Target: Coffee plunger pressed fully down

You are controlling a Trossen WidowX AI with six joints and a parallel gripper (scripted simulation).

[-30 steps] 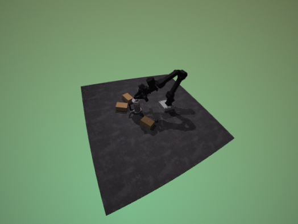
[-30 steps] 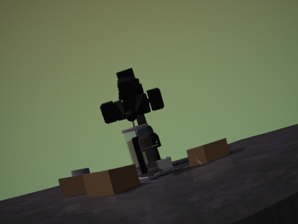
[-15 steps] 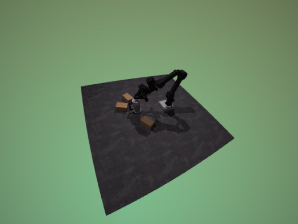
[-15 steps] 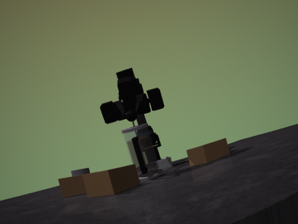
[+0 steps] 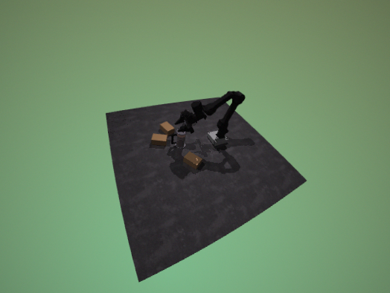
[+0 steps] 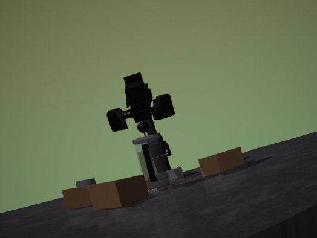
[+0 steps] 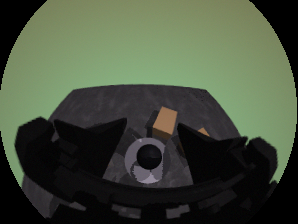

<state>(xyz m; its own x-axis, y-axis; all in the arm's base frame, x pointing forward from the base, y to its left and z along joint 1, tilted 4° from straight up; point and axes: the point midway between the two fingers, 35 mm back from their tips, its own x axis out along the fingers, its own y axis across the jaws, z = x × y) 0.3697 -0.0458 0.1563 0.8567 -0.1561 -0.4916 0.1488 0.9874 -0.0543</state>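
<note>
The coffee press (image 5: pixel 181 141) (image 6: pixel 149 163) stands upright on the dark table, its black handle (image 5: pixel 173 140) toward the exterior view. Its round black plunger knob (image 6: pixel 143 127) (image 7: pixel 149 156) is a little above the pale lid (image 7: pixel 131 161), with a short piece of thin rod showing between them. My gripper (image 5: pixel 180 126) (image 6: pixel 141 115) (image 7: pixel 152 123) is open, its fingers spread wide on either side above the knob, holding nothing. In the exterior view the knob is just below the level of the fingers. In the top view the gripper hides the knob.
Two brown blocks (image 5: pixel 159 139) (image 5: pixel 167 127) lie close together on the handle side of the press. A third brown block (image 5: pixel 193 160) (image 6: pixel 225 161) lies on another side. The arm's pale base (image 5: pixel 213 137) is behind the press. A grey round thing (image 6: pixel 85 182) shows behind a block.
</note>
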